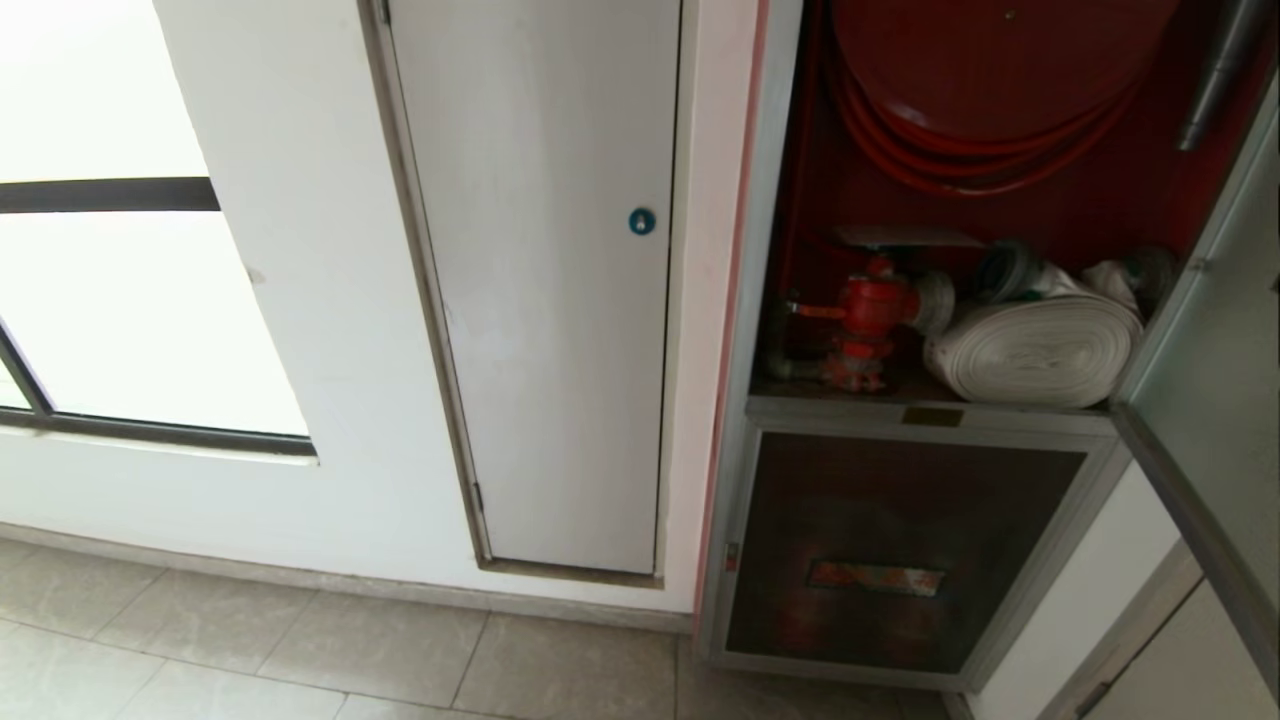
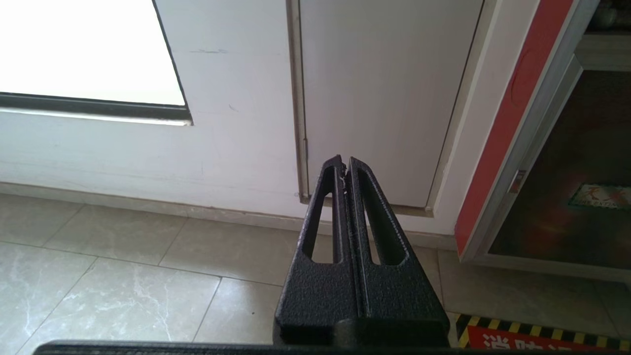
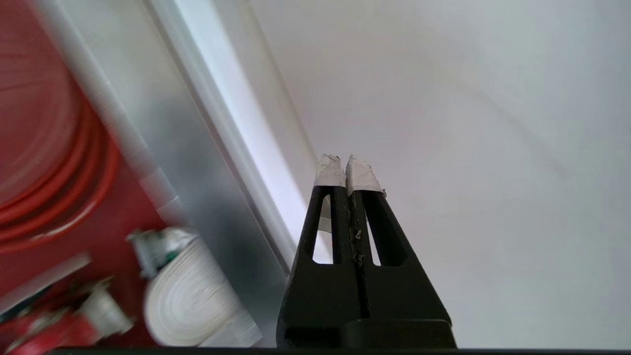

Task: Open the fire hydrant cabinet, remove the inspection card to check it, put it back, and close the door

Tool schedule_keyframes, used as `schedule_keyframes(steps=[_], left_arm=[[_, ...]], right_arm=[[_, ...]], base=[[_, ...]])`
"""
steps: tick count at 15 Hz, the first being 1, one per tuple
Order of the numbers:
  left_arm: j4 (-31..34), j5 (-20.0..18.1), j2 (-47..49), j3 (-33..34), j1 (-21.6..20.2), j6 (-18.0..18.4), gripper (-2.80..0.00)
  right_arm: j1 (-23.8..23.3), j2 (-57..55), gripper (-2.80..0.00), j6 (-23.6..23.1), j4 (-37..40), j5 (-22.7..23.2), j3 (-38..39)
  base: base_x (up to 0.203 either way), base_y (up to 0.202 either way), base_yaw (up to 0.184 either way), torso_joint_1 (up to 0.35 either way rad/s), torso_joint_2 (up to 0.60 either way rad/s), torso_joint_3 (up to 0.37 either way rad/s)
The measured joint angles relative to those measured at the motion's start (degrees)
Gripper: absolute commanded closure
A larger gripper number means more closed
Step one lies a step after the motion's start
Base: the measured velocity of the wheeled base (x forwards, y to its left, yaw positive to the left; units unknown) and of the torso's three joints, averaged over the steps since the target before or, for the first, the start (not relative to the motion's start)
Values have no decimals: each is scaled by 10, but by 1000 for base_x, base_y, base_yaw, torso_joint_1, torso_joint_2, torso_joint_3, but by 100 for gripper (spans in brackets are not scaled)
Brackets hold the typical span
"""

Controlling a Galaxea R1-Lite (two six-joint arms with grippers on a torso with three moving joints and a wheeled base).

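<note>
The fire hydrant cabinet (image 1: 775, 150) stands open on the right of the head view. Inside it are a red hose coil (image 1: 960, 150), a red valve (image 1: 870, 310) and a white rolled hose (image 1: 1040, 350). Its door (image 1: 1215, 380) is swung out at the far right edge. The inspection card lies on top of the red valve. My right gripper (image 3: 345, 162) is shut and empty, its taped tips facing a pale flat surface just right of the cabinet's silver frame (image 3: 231, 123). My left gripper (image 2: 343, 162) is shut and empty, parked low over the floor. Neither arm shows in the head view.
A plain white panel door with a round blue lock (image 1: 560, 300) is set in the wall left of the cabinet. Below the open compartment is a dark panel with an orange label (image 1: 880, 560). A window (image 1: 120, 300) is at far left. A hazard-striped red floor marking (image 2: 542, 337) lies near the cabinet.
</note>
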State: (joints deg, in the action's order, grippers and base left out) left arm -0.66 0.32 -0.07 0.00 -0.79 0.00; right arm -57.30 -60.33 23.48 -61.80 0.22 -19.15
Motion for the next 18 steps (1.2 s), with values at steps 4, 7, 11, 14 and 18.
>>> schedule_keyframes(steps=[4,7,11,14,18], left_arm=[[0,0,0,0,0,0,0],[0,0,0,0,0,0,0],[0,0,0,0,0,0,0],[0,0,0,0,0,0,0],[0,0,0,0,0,0,0]], right_arm=[[44,20,0,-1,32,24,-6],[124,29,0,-2,104,31,-42],[278,15,0,-2,222,33,-117],[353,-19,0,-3,258,35,-167],[436,-66,0,-3,258,40,-204]], base=[[0,0,0,0,0,0],[0,0,0,0,0,0],[0,0,0,0,0,0],[0,0,0,0,0,0],[0,0,0,0,0,0]])
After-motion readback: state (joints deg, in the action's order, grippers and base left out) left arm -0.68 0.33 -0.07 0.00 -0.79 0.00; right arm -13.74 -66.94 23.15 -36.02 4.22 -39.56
